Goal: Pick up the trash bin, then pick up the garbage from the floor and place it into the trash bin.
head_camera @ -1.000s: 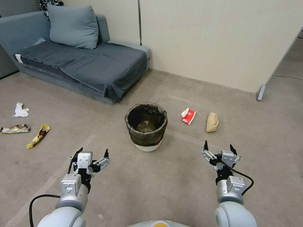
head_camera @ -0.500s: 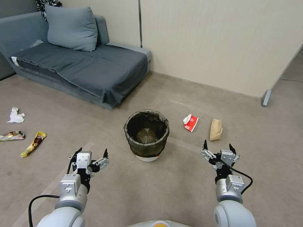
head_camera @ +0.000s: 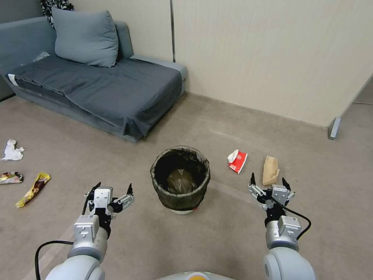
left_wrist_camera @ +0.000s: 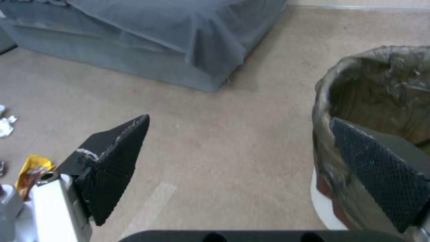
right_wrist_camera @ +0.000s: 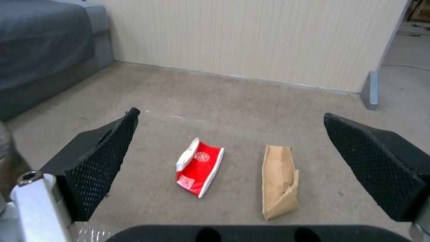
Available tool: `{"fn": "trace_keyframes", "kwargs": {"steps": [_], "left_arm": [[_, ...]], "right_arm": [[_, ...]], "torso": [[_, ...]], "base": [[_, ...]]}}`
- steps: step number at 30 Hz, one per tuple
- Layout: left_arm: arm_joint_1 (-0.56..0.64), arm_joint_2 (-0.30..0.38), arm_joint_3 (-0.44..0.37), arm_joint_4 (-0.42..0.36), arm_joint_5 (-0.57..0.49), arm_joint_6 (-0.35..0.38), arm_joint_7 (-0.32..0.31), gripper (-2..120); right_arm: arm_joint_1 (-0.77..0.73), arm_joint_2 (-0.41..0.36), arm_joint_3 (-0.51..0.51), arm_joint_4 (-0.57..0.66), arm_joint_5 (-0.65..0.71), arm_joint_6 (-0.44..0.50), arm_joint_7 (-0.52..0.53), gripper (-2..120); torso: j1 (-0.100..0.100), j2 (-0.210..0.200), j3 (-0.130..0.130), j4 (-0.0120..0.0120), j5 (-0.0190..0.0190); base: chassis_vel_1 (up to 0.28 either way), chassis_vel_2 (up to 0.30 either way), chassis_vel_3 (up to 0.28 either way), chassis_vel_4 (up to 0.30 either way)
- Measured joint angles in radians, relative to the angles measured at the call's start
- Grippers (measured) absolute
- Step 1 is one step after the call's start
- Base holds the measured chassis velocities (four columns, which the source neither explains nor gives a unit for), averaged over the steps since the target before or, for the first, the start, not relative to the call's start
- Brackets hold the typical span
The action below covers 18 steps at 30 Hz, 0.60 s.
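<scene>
The trash bin (head_camera: pixel 180 179), a small white bucket lined with a dark bag, stands on the beige floor (head_camera: pixel 217 233) straight ahead; its rim (left_wrist_camera: pixel 381 90) is close in the left wrist view. My left gripper (head_camera: pixel 112 189) hangs open to the bin's left, my right gripper (head_camera: pixel 269 181) open to its right, both empty. Garbage lies right of the bin: a red-and-white carton (head_camera: pixel 237 161) (right_wrist_camera: pixel 199 168) and a tan paper bag (head_camera: pixel 271 170) (right_wrist_camera: pixel 279 180). Far left lie a yellow wrapper (head_camera: pixel 32 189) (left_wrist_camera: pixel 31 169), a colourful wrapper (head_camera: pixel 9 177) and a crumpled white tissue (head_camera: pixel 11 151).
A grey sofa (head_camera: pixel 97 81) with a cushion stands at the back left, near the bin. A beige panelled wall (head_camera: pixel 272 54) runs behind, ending at a grey foot (head_camera: pixel 333 128) on the right. Pale tape lines cross the carpet.
The whole head view has shifted: the bin, carton and paper bag sit nearer and lower, the left litter slides toward the edge. Both grippers hold the same open pose.
</scene>
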State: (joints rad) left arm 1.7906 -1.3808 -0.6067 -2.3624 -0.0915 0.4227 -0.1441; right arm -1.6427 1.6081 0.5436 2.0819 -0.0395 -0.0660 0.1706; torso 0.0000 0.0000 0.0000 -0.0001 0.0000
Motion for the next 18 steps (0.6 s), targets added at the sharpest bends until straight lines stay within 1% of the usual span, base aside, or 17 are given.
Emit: {"fn": "trace_keyframes", "kwargs": {"steps": [6, 9, 18], "left_arm": [[0.000, 0.000, 0.000, 0.000, 0.000, 0.000, 0.000, 100], [0.000, 0.000, 0.000, 0.000, 0.000, 0.000, 0.000, 100], [0.000, 0.000, 0.001, -0.001, 0.000, 0.000, 0.000, 100]], "right_arm": [[0.000, 0.000, 0.000, 0.000, 0.000, 0.000, 0.000, 100], [0.000, 0.000, 0.000, 0.000, 0.000, 0.000, 0.000, 100], [0.000, 0.000, 0.000, 0.000, 0.000, 0.000, 0.000, 100]], "torso": [[0.000, 0.000, 0.000, 0.0001, -0.0001], [0.000, 0.000, 0.000, 0.0001, 0.0000], [0.000, 0.000, 0.000, 0.0001, 0.0000]], "base": [[-0.118, 0.127, 0.123, -0.116], [-0.082, 0.090, 0.062, -0.066], [0.000, 0.000, 0.000, 0.000]]}}
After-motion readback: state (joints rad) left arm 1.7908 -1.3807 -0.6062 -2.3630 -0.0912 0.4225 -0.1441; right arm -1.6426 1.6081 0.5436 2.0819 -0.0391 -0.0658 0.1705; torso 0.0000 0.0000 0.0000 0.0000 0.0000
